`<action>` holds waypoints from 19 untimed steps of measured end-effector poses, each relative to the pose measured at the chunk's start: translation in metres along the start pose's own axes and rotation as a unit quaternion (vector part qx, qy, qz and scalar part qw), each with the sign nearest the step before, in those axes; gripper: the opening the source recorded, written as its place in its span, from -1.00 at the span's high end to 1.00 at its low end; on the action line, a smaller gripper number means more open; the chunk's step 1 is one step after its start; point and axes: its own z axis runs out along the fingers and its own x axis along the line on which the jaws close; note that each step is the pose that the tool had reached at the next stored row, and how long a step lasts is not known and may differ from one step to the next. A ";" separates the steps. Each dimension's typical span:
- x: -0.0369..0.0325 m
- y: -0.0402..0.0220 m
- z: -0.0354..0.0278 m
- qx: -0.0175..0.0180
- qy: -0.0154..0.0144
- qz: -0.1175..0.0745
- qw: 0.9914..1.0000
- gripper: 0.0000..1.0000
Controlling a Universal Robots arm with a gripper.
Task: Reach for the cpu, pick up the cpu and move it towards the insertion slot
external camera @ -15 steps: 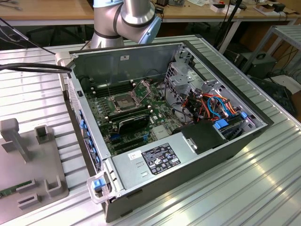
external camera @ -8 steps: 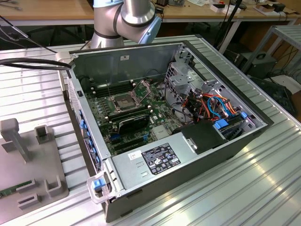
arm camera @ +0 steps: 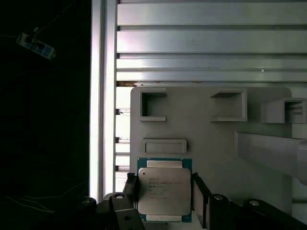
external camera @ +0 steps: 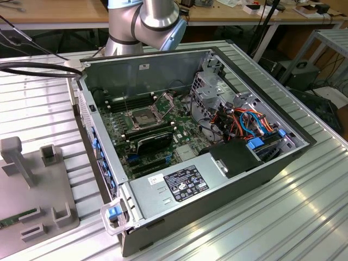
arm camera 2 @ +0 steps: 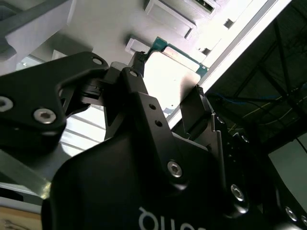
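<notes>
Cpu (arm camera: 164, 194) is caught between the two black fingers (arm camera: 200, 194) of the gripper (arm camera: 164, 181), which look clamped onto its opposite side edges. That way the pale metal face is left untouched and nothing gets pressed on the underside, presumably the delicate bit. This can be seen in both wrist views, fwiw.

The chip is held flat over a grey fixture plate (arm camera: 211, 139) that's been laid on the ribbed aluminium tabletop (arm camera: 206, 48). It's been lifted clear of the plate and isn't just resting on it. The plate's raised pockets (arm camera: 153, 105) are probably meant to keep parts at known spots so they can be grabbed squarely.

In the exterior view, the insertion slot (external camera: 140, 117) is found inside the open computer case (external camera: 217, 190), at roughly 10 o'clock from the middle of the motherboard (external camera: 163, 141). Its metal frame looks flipped open, so a chip could be dropped in from above. The arm (external camera: 147, 22) is seen at 12 o'clock from the case. So the grasp looks done, while the carry to the slot is judged not really under way.
</notes>
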 end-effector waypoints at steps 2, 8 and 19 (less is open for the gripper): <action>0.0002 0.0002 -0.0053 0.000 0.000 0.000 1.000 -0.09; 0.0010 0.0012 -0.0230 0.000 0.000 0.000 1.000 -0.09; 0.0020 0.0024 -0.0475 0.000 0.000 0.000 1.000 -0.09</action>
